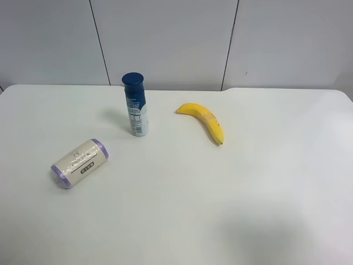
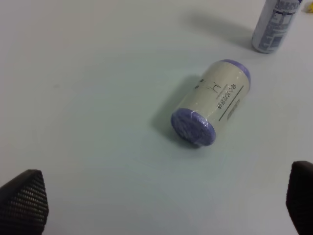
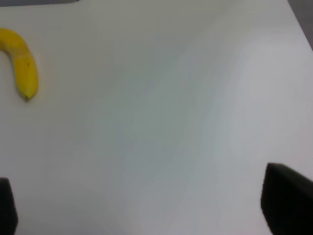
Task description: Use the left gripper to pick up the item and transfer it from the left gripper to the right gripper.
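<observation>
Operator: Position of the short cylindrical roll with purple ends and cream paper label [image 1: 80, 163]?
Observer: On its side on the white worktop [image 1: 231, 210], toward the edge at the exterior high view's left, untouched.
Operator: End effectors?
Observer: Both released; the left end effector [image 2: 161, 198] and the right end effector [image 3: 146, 203] hold nothing.

My high camera looks steeply down across the tabletop [image 1: 265, 193] from over its near edge toward the far edge, where grey wall panels [image 1: 165, 38] rise. It stands far enough back to take in the item [image 1: 80, 163], the bottle [image 1: 135, 105] and the banana [image 1: 204, 120] at once. My left wrist camera sits close over the tabletop, looking past the left gripper [image 2: 161, 203] at the item and the bottle's base. My right wrist camera, likewise close, looks past the right gripper [image 3: 146, 205] toward the banana and the far edge. Each wrist view shares those things with the high view.
</observation>
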`<action>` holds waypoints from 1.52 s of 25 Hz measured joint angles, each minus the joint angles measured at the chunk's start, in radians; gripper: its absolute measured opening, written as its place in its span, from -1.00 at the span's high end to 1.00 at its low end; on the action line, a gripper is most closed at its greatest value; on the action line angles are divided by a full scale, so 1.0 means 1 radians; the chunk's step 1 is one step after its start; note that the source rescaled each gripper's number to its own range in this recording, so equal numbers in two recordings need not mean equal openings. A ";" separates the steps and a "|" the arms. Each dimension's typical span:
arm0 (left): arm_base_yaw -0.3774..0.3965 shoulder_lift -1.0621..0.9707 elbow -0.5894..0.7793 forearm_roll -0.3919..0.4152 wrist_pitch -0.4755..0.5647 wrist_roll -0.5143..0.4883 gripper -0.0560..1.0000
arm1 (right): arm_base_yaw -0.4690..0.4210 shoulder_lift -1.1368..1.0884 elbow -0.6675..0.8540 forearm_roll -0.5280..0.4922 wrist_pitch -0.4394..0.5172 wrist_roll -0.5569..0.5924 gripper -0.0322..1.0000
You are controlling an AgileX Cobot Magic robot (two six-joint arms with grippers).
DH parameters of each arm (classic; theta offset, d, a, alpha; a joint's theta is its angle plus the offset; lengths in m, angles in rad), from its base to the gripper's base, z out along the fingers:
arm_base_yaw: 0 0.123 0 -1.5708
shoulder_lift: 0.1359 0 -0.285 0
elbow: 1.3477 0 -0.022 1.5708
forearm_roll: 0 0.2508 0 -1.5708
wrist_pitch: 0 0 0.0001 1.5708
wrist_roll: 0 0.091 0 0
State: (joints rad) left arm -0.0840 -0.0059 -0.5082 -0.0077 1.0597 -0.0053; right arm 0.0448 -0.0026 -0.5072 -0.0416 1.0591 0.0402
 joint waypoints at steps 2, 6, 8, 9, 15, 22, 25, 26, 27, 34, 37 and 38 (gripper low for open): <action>0.000 0.000 0.000 0.000 0.000 0.005 -1.00 | 0.000 0.000 0.000 0.000 0.000 0.000 -1.00; 0.000 0.000 0.000 0.000 0.000 0.005 -1.00 | 0.000 0.000 0.000 0.000 0.000 0.000 -1.00; 0.000 0.000 0.000 0.000 0.000 0.005 -1.00 | 0.000 0.000 0.000 0.000 0.000 0.000 -1.00; 0.000 0.000 0.000 0.000 0.000 0.005 -1.00 | 0.000 0.000 0.000 0.000 0.000 0.000 -1.00; 0.000 0.000 0.000 0.000 0.000 0.000 -1.00 | 0.000 0.000 0.000 0.000 0.000 0.000 -1.00; 0.000 0.000 0.000 0.000 0.000 0.000 -1.00 | 0.000 0.000 0.000 0.000 0.000 0.000 -1.00; 0.000 0.000 0.000 0.000 0.000 0.005 -1.00 | 0.000 0.000 0.000 0.000 0.000 0.000 -1.00; 0.000 0.000 0.000 0.000 0.000 0.000 -1.00 | 0.000 0.000 0.000 0.000 0.000 0.000 -1.00; 0.000 0.000 0.000 0.000 0.000 0.005 -1.00 | 0.000 0.000 0.000 0.000 0.000 0.000 -1.00; 0.000 0.000 0.000 0.000 0.000 -0.011 -1.00 | 0.000 0.000 0.000 0.000 0.000 0.000 -1.00; 0.000 0.000 0.000 0.000 0.000 -0.011 -1.00 | 0.000 0.000 0.000 0.000 0.000 0.000 -1.00; 0.000 0.000 0.000 0.000 -0.001 -0.010 -1.00 | 0.000 0.000 0.000 0.000 0.000 0.000 -1.00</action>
State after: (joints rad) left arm -0.0840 -0.0059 -0.5082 -0.0077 1.0586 -0.0154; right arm 0.0448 -0.0026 -0.5072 -0.0416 1.0591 0.0402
